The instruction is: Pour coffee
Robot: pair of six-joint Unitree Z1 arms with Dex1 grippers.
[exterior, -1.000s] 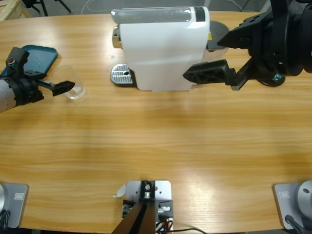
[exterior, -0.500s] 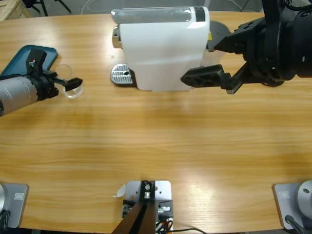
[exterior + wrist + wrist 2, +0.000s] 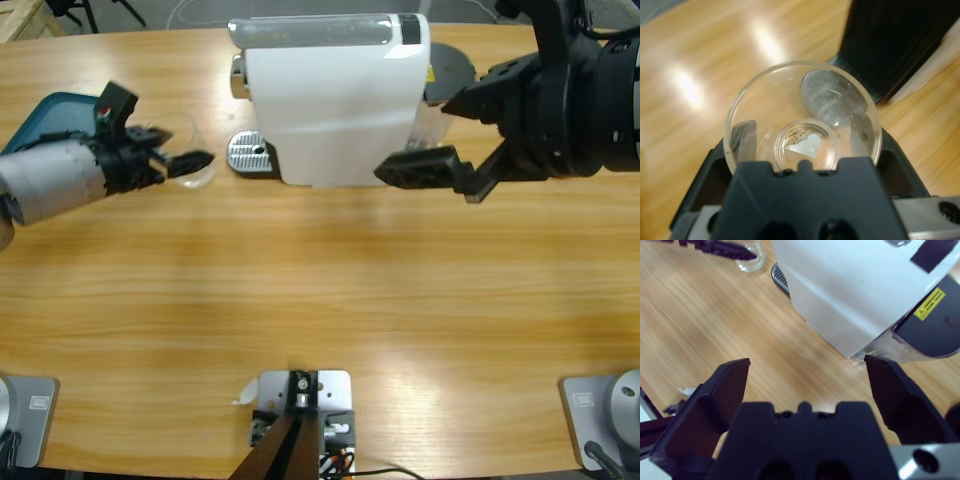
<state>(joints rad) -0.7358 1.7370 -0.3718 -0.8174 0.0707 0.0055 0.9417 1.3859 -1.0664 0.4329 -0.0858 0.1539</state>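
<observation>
Jaws of the left gripper (image 3: 182,160) are closed around a clear glass cup (image 3: 196,163), one on each side of its wall. In the high view this happens in the upper left of the frame, just left of the coffee machine's metal drip grille (image 3: 249,153); the cup is mostly hidden there by the black jaws. The left wrist view (image 3: 802,167) shows more — it looks straight down into the glass cup (image 3: 803,125), which has a round rim and a thick base with a pale mark in it, and no liquid can be seen. Behind the cup in that view stands a dark block.

The right gripper (image 3: 455,135) sits in the upper right of the high view with jaws spread wide and nothing between them, next to the right end of the white coffee machine (image 3: 335,95). Its wrist view (image 3: 810,385) shows the machine's (image 3: 850,285) white side, a yellow warning label (image 3: 930,303) and — small in the upper left corner — the cup (image 3: 751,259) in the other arm's jaws. A teal tray (image 3: 55,112) lies at the left edge of the wooden table (image 3: 320,300).
</observation>
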